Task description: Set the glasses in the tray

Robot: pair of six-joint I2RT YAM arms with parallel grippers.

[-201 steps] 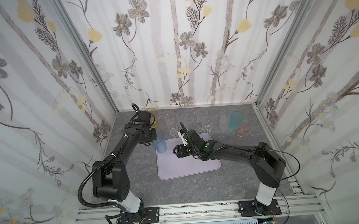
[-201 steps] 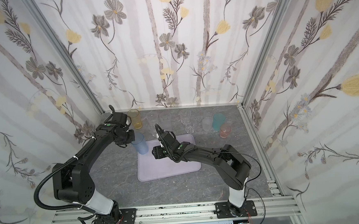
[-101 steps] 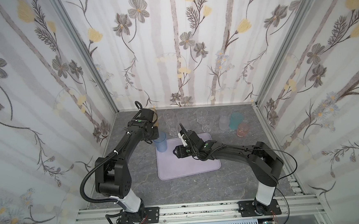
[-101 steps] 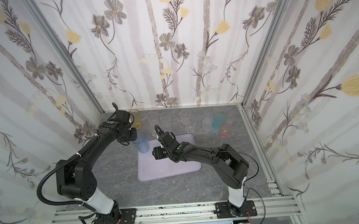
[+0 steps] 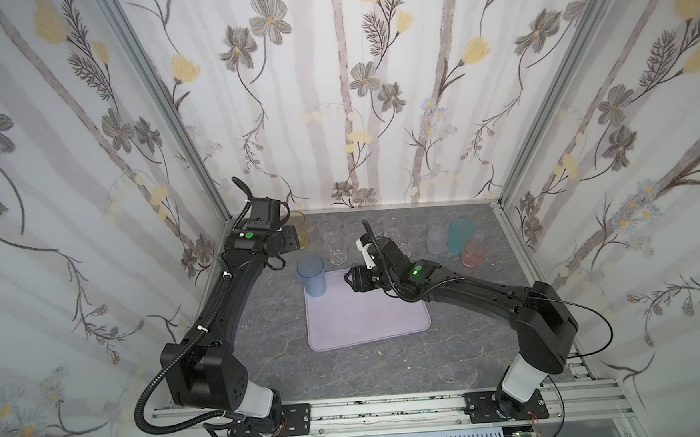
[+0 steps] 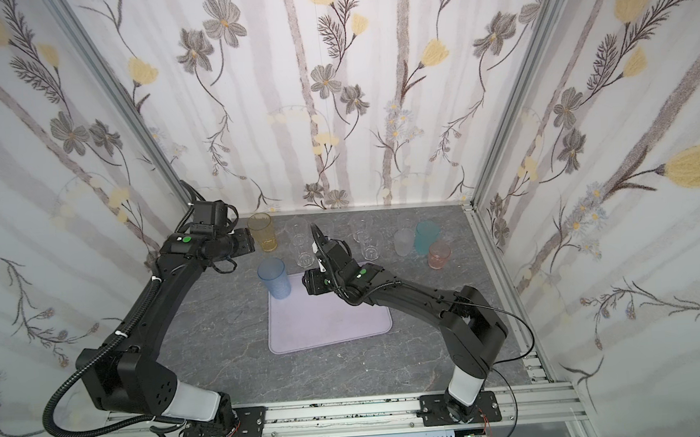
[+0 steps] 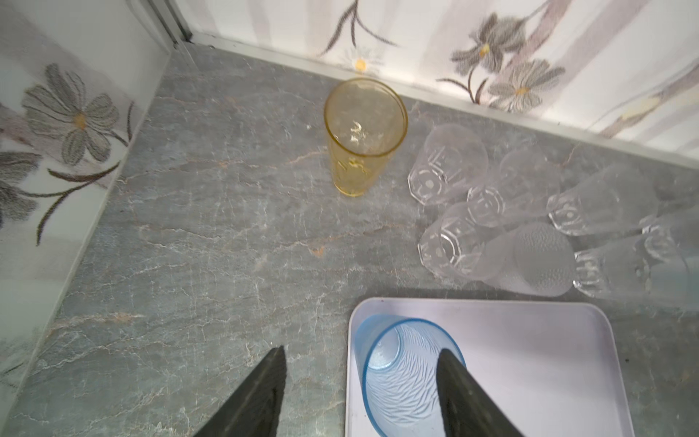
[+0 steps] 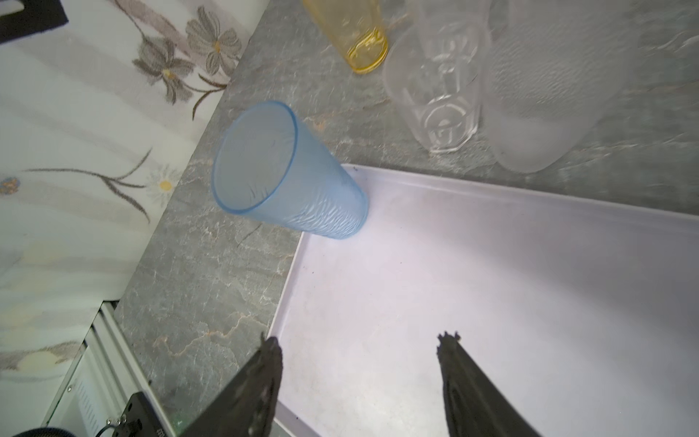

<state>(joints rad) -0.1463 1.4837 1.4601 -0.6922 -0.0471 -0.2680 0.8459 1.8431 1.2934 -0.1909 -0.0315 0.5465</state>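
Observation:
A blue glass [image 5: 311, 277] [image 6: 274, 279] stands upright in the far left corner of the pale lilac tray [image 5: 366, 314] [image 6: 329, 320]. My left gripper [image 7: 361, 355] [image 5: 295, 239] is open and hangs above and behind it, gripping nothing. Seen from the left wrist, the blue glass [image 7: 404, 378] lies below one finger. My right gripper [image 8: 359, 348] [image 5: 350, 278] is open and empty, low over the tray [image 8: 491, 283], to the right of the blue glass [image 8: 295, 178]. An amber glass [image 7: 361, 140] [image 6: 262, 232] stands near the back left corner.
Several clear glasses [image 5: 335, 245] [image 7: 446, 166] stand on the grey table behind the tray. A frosted glass [image 5: 436, 240], a teal glass [image 5: 459, 235] and a pink glass [image 5: 473, 252] stand at the back right. Flowered walls close in three sides.
My left gripper has opened, let go of the blue glass and drawn back toward the rear wall. The blue glass stays in the tray's corner. The right arm has also moved back and slightly to the right.

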